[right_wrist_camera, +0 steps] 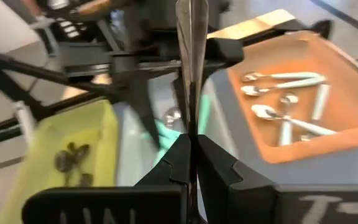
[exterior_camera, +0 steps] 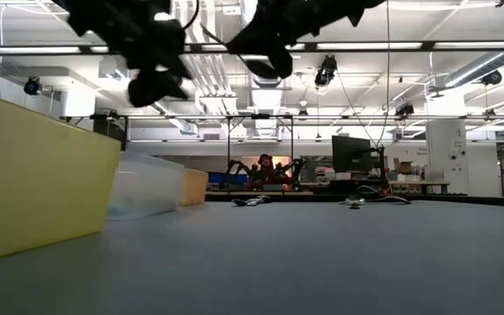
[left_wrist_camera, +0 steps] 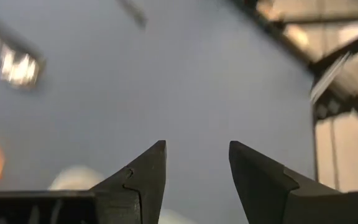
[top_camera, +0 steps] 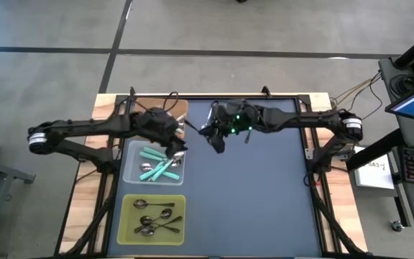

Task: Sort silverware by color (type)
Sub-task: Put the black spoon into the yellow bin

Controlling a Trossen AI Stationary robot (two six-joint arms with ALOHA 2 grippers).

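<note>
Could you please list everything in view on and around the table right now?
teal-handled spoons: several, teal and silver, in the clear tray
dark spoons: several, blackish, in the yellow-green tray
silver spoons: several, shiny, in the orange tray
held spoon: one, blackish, in the right gripper
table: one, grey-blue top
left gripper: open, above the clear tray's far end
right gripper: shut on the held spoon, beside the trays

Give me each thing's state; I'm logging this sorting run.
Left gripper: fingers open, empty, above the clear tray.
Right gripper: fingers shut on a spoon.
Orange tray: holds silver spoons.
Clear tray: holds teal spoons.
Yellow tray: holds dark spoons.
</note>
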